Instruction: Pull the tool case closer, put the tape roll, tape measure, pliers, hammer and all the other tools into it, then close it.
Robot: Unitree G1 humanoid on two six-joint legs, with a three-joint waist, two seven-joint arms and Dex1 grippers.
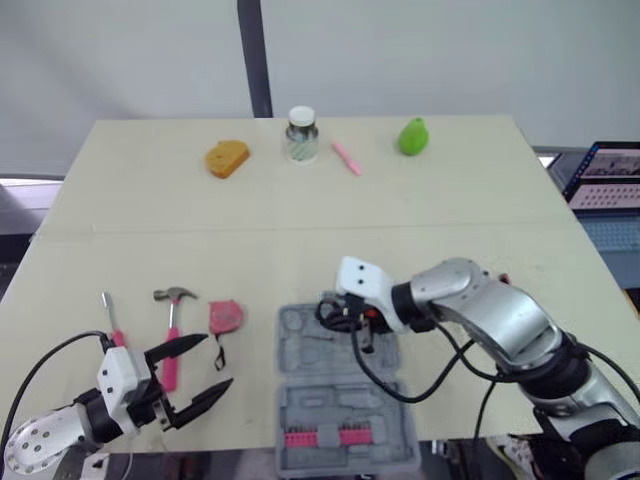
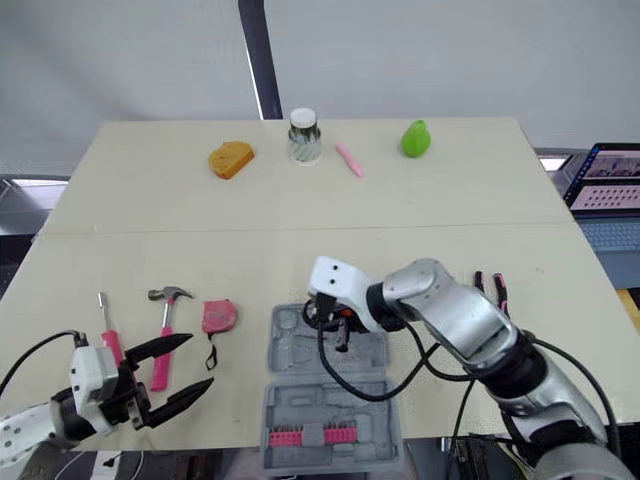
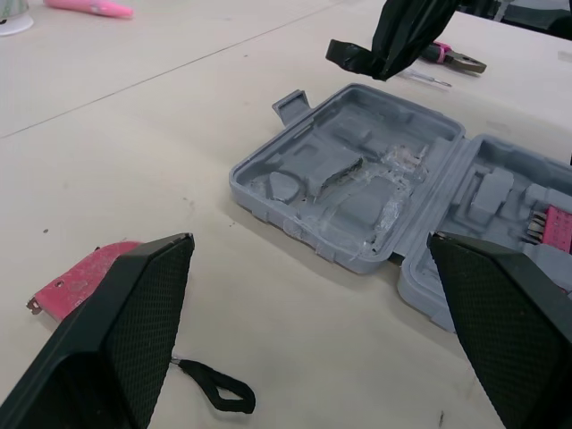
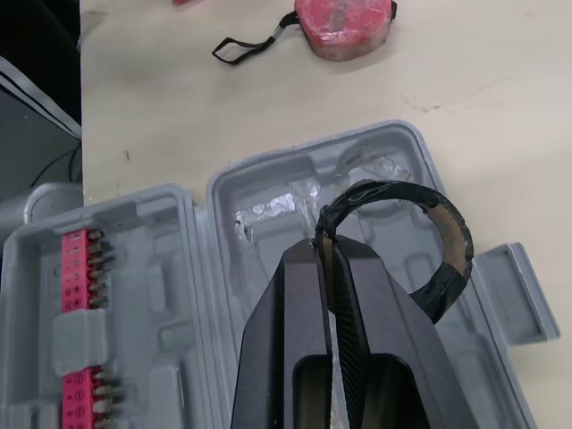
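Note:
The grey tool case (image 1: 300,400) lies open at the table's front edge, with a row of pink bits (image 1: 320,436) in its near half. My right gripper (image 4: 332,250) hangs just over the far half, shut on the black tape roll (image 4: 447,234). Left of the case lie the red tape measure (image 1: 226,316), the pink-handled hammer (image 1: 172,330) and a screwdriver (image 1: 110,320). The pliers (image 2: 492,290) lie to the right, behind my right arm. My left gripper (image 1: 200,370) is open near the front edge, just in front of the hammer's handle.
Along the far edge of the table stand an orange block (image 1: 227,157), a glass jar (image 1: 301,134), a pink pen (image 1: 346,157) and a green fruit (image 1: 413,136). A laptop (image 1: 610,180) sits off the table's right side.

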